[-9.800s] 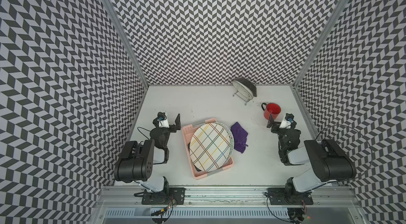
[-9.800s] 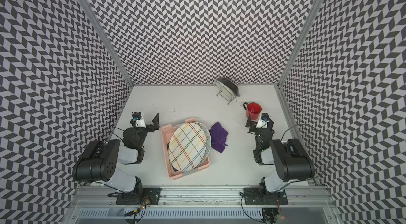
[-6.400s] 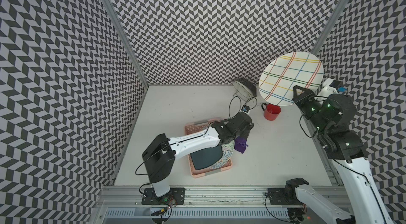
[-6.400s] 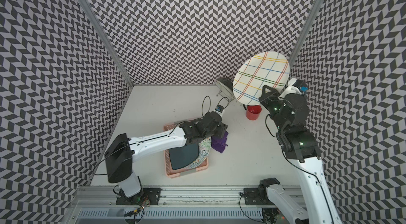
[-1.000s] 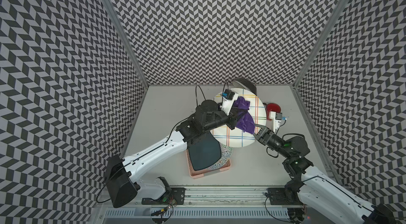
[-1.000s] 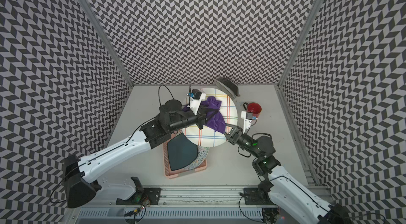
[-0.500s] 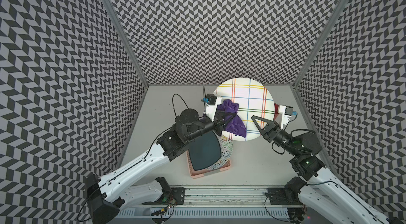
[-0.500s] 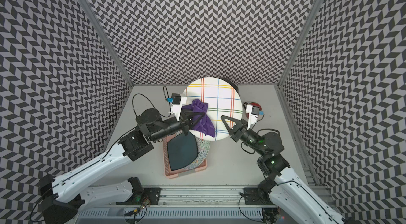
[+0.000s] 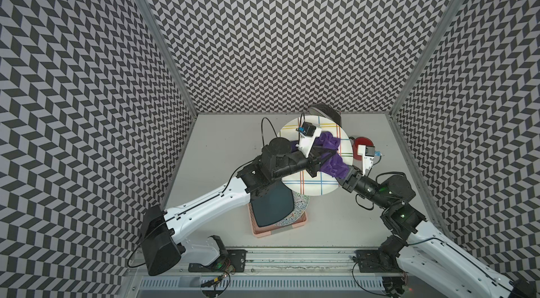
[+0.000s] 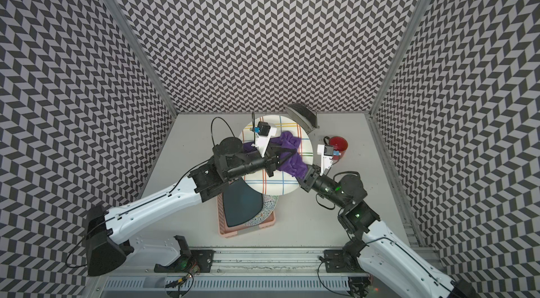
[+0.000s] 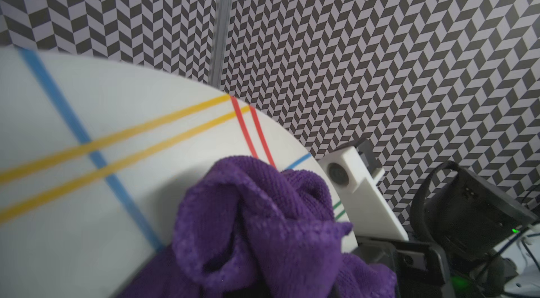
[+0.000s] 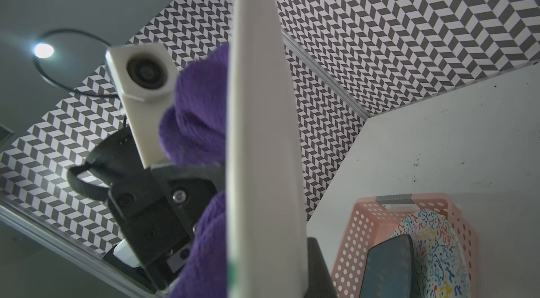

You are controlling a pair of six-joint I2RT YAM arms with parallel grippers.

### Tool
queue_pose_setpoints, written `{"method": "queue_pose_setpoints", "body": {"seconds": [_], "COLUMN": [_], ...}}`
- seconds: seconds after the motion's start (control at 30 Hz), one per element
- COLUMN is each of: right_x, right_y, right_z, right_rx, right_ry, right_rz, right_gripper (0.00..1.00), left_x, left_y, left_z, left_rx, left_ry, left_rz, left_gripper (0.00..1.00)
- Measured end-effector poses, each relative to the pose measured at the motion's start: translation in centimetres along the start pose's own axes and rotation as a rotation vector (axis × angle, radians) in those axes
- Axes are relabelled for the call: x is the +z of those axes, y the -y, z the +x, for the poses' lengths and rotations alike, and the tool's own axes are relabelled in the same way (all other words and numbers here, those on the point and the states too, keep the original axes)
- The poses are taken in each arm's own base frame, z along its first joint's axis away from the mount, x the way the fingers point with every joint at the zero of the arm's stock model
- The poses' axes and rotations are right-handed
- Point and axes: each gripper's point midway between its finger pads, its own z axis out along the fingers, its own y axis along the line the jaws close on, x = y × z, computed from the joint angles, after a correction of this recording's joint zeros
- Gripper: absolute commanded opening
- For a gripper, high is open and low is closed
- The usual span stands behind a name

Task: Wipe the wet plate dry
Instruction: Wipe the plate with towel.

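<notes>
— Starting with both top views: what has changed in the last half second?
— The purple cloth (image 9: 333, 162) has slid across the plate (image 9: 311, 187) toward the right pincer (image 9: 346, 176). The plate has come back toward the basket (image 9: 263, 230).
— Who holds what?
— The left pincer (image 10: 287, 155) is pinching the cloth and pressing it on the plate's striped face. The right pincer is clamped on the rim, holding the plate off the desk (image 9: 222, 136), over the basket's far end.
— And the left wrist view?
— The cloth (image 11: 248, 223) lies bunched on the face of the plate (image 11: 73, 100), close to the rim.
— The right wrist view?
— The plate (image 12: 260, 136) shows edge-on, with the cloth (image 12: 198, 100) on one side. It is round, so it has no long axis. Its face tilts upward, toward the left arm.
</notes>
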Motion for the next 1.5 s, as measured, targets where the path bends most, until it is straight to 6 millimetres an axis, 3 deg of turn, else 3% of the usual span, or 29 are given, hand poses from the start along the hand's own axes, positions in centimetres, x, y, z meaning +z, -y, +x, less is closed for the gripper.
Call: {"method": "queue_pose_setpoints", "body": {"seconds": [0.1,0.17,0.37,0.47,0.67,0.87,0.97,1.07,1.2,1.37,1.5], "right_x": [0.2,0.1,-1.3,-2.4,-2.0,1.8,3.1,3.4,4.3,4.9,3.8], "right_y": [-0.3,-1.3,-3.7,-6.2,-9.4,-7.3,-6.8,-8.5,-10.6,-13.2,-14.2], "right_z": [-1.9,-4.2,-8.4,-10.3,-11.0,-7.5,-5.6,-4.8,-3.7,-5.3,-8.9], "right_rx": [-0.014,-0.030,-0.006,0.022,0.092,0.170,0.208,0.201,0.185,0.139,0.082], "right_ry": [0.052,0.137,0.326,0.406,0.397,0.187,0.106,0.073,0.010,0.028,0.112], "right_rz": [0.051,0.062,-0.021,-0.157,-0.427,-0.460,-0.473,-0.559,-0.658,-0.759,-0.789], "right_gripper": [0.00,0.00,0.00,0.00,0.00,0.00,0.00,0.00,0.00,0.00,0.00], "left_x": [-3.4,-5.9,-13.5,-15.1,-16.1,-16.2,-17.2,-18.0,-16.9,-14.4,-14.0], "left_y": [-1.8,-3.4,-8.4,-8.4,-4.9,-4.0,-2.0,-0.6,1.4,4.6,6.1], "left_z": [1.1,0.5,-5.8,-8.5,-11.8,-14.5,-15.9,-16.7,-16.2,-14.7,-14.1], "left_rx": [-0.068,-0.119,-0.277,-0.355,-0.489,-0.628,-0.608,-0.596,-0.662,-0.744,-0.750], "left_ry": [0.032,0.084,0.336,0.411,0.465,0.458,0.472,0.491,0.459,0.390,0.372], "left_rz": [-0.044,-0.057,-0.021,0.087,0.450,0.649,0.726,0.787,0.868,0.971,1.003], "left_gripper": [0.00,0.00,0.00,0.00,0.00,0.00,0.00,0.00,0.00,0.00,0.00]}}
